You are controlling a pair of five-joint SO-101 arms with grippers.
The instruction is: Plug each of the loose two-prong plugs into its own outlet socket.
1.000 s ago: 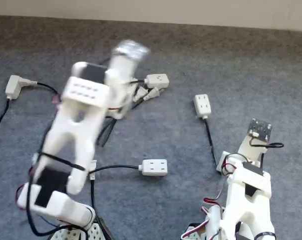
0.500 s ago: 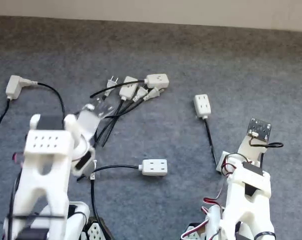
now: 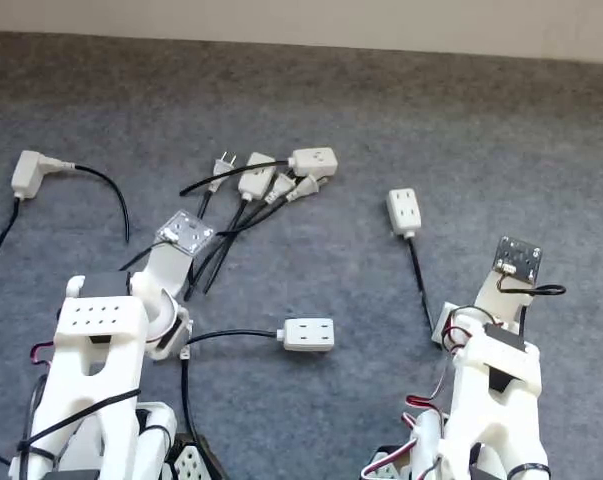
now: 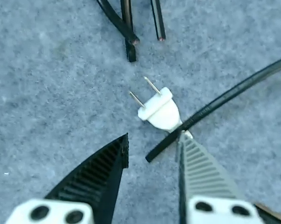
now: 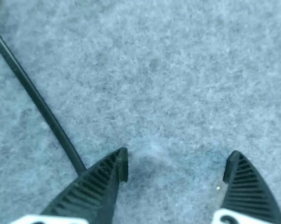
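My left gripper [image 4: 153, 140]: fingers apart, holding nothing. One white plastic two-prong plug [image 4: 160, 111]: flat on the grey carpet [image 4: 47, 93] just ahead of my fingertips, prongs pointing away, with a black cable [image 4: 215, 102] across its tail. My right gripper [image 5: 177, 156]: fingers spread wide, a thin black cord [image 5: 37, 100] beside one finger. One white rectangular outlet socket [image 3: 308, 334]: between my arms.

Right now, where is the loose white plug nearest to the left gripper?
In the left wrist view, the plug lies on the carpet just beyond the open left gripper, prongs pointing away, a black cable crossing its rear end.
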